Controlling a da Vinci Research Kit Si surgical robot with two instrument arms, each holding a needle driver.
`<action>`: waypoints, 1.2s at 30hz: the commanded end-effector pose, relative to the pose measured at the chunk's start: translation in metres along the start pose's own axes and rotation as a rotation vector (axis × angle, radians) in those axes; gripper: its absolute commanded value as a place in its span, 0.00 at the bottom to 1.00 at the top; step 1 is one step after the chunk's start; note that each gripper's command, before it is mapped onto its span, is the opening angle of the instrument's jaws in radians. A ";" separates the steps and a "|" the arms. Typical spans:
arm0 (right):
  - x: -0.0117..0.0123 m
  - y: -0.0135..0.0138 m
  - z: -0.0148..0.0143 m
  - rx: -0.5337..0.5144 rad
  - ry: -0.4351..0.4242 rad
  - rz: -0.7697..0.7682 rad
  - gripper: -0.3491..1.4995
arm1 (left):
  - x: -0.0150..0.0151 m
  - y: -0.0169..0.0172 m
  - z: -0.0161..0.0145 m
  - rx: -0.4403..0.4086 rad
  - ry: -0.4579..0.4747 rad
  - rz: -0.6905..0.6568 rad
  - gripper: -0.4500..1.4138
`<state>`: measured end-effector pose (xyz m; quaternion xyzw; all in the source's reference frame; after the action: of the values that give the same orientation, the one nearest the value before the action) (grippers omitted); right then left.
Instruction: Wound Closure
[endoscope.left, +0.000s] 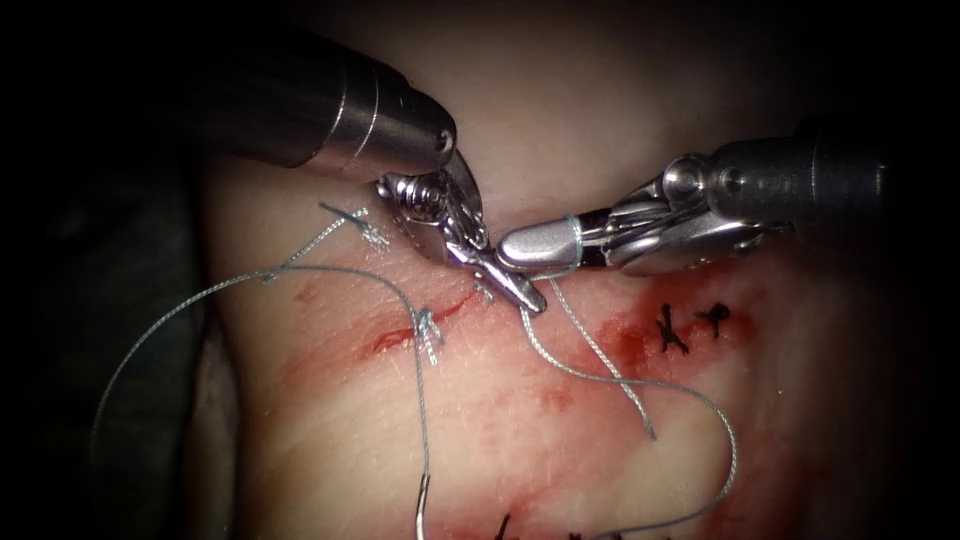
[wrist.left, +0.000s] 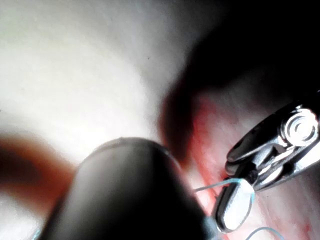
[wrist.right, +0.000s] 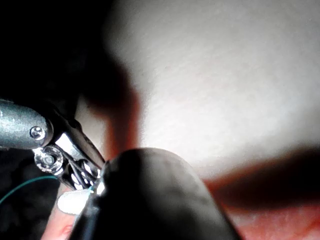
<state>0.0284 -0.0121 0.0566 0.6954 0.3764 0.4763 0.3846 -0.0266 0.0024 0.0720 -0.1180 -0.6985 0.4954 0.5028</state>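
On the tissue (endoscope.left: 330, 440) the cut (endoscope.left: 420, 325) runs as a red line. The left tool (endoscope.left: 522, 293) reaches down from the upper left, jaws shut on the thread (endoscope.left: 590, 375) just above the cut. The right tool (endoscope.left: 520, 247) comes in level from the right, jaws shut and holding nothing, with a turn of thread (endoscope.left: 576, 240) wrapped around them; the same wrapped tool (wrist.left: 235, 210) shows in the left wrist view. The two tips almost touch. The needle (endoscope.left: 422, 508) lies free on the tissue at the lower edge, thread trailing up from it. The left tool (wrist.right: 50, 157) appears in the right wrist view.
Tied pale stitches (endoscope.left: 430, 335) with short ends sit along the cut, another knot (endoscope.left: 370, 232) higher up. Two black stitches (endoscope.left: 690, 325) lie in red fluid to the right. A long loop of thread (endoscope.left: 150, 340) hangs off the tissue's left edge.
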 end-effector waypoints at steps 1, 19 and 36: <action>0.0006 -0.0002 0.0009 -0.063 -0.030 -0.008 0.00 | 0.0006 -0.0001 0.0004 -0.001 0.000 0.001 0.00; 0.0002 0.0004 0.0001 -0.619 -0.418 -0.126 0.00 | 0.0006 0.0004 0.0006 -0.005 0.003 -0.015 0.00; -0.0010 0.0002 0.0004 -0.909 -0.656 -0.271 0.00 | 0.0005 0.0012 0.0009 -0.012 0.005 -0.022 0.00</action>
<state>0.0275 -0.0133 0.0562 0.5140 0.0782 0.2937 0.8021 -0.0275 0.0027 0.0707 -0.1144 -0.7017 0.4846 0.5096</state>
